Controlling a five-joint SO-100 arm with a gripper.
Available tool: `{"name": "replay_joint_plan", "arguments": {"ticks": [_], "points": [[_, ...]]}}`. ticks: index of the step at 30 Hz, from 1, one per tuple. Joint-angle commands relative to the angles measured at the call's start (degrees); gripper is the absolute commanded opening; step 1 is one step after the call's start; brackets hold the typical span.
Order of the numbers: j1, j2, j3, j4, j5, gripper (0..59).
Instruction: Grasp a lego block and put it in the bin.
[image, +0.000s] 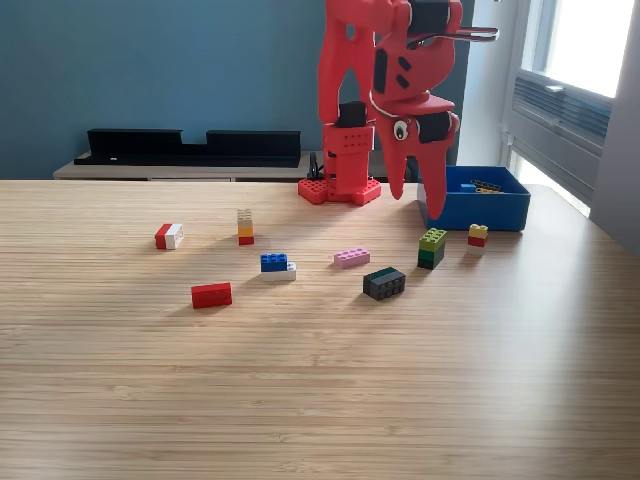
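Overhead, end effector (415, 205) open, empty; bin (476, 210) long axis left-right, mouth upward.

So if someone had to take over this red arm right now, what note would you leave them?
Pincer: open, empty, hanging above the table just left of the bin in the exterior view.
Bin: far right of the table; a few small pieces lie inside.
Left on the table: green block and yellow-red block nearest the bin, then black, pink, blue-white, red, red-white blocks and a small stack.
Next: probably the green block, closest to the pincer.
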Motion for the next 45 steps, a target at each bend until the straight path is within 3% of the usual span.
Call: {"name": "replay_joint_plan", "arguments": {"ticks": [1, 15, 45], "points": [[5.71, 4.22, -6.06, -0.62, -5.1, 33.0], [8.79, 3.08, -2.55, -13.36, -10.63, 33.6], [9.76, -27.42, -20.48, -13.45, -9.32, 30.3]]}}
